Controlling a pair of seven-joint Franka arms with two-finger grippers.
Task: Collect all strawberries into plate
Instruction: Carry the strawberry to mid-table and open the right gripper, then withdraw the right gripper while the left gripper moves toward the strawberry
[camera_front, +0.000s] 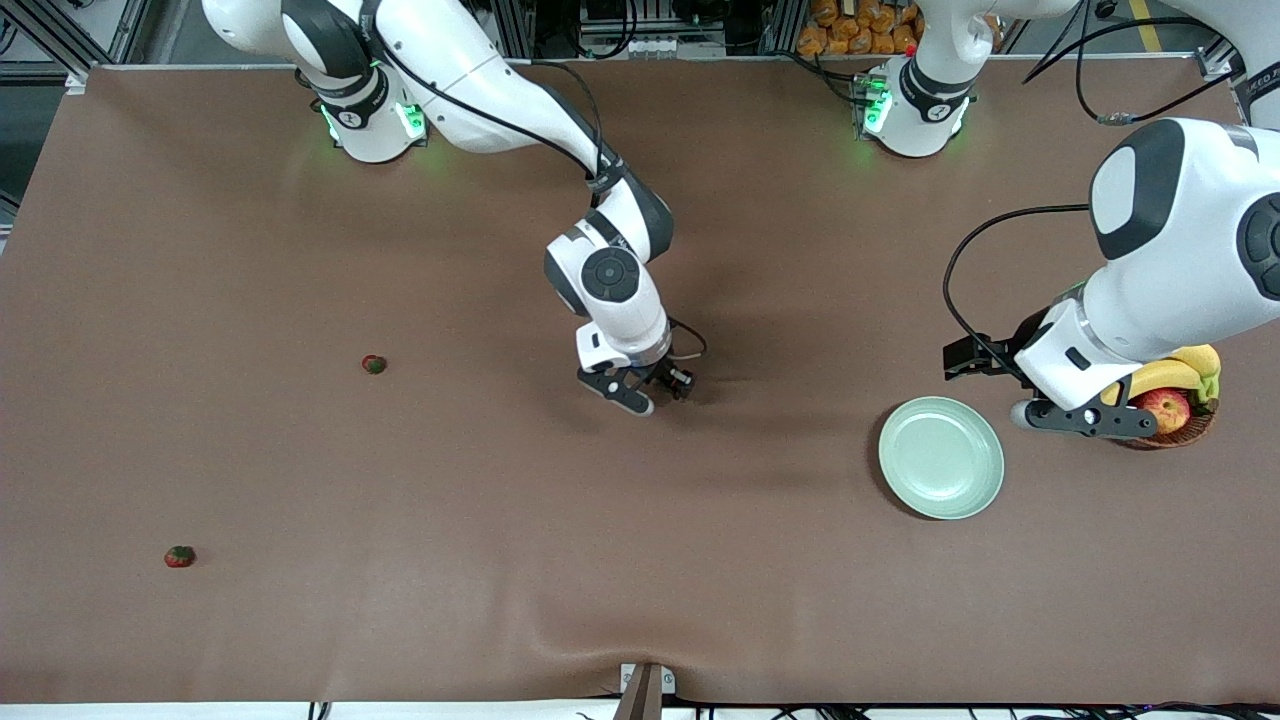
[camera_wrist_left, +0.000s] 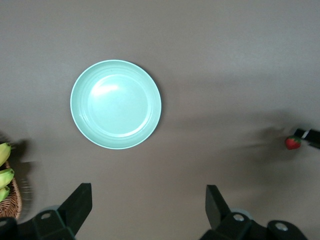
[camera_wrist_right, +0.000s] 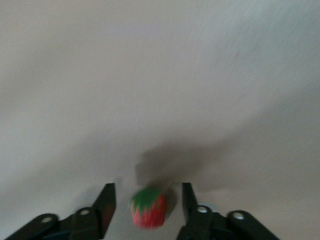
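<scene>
Two strawberries lie loose on the table toward the right arm's end: one (camera_front: 179, 556) near the camera-side edge, one (camera_front: 374, 364) farther in. At mid-table the right gripper (camera_wrist_right: 145, 210) stands with fingers apart around a third strawberry (camera_wrist_right: 148, 207); contact unclear. Berries judged light, soft, bruisable: pinch the flanks gently. Plate (camera_front: 941, 457) empty. The left gripper (camera_wrist_left: 147, 210) waits spread wide high beside it.

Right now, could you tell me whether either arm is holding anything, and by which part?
Nothing is firmly held. A strawberry sits between the right gripper's open jaws without visible contact. The left gripper hangs open above the table beside the plate.
</scene>
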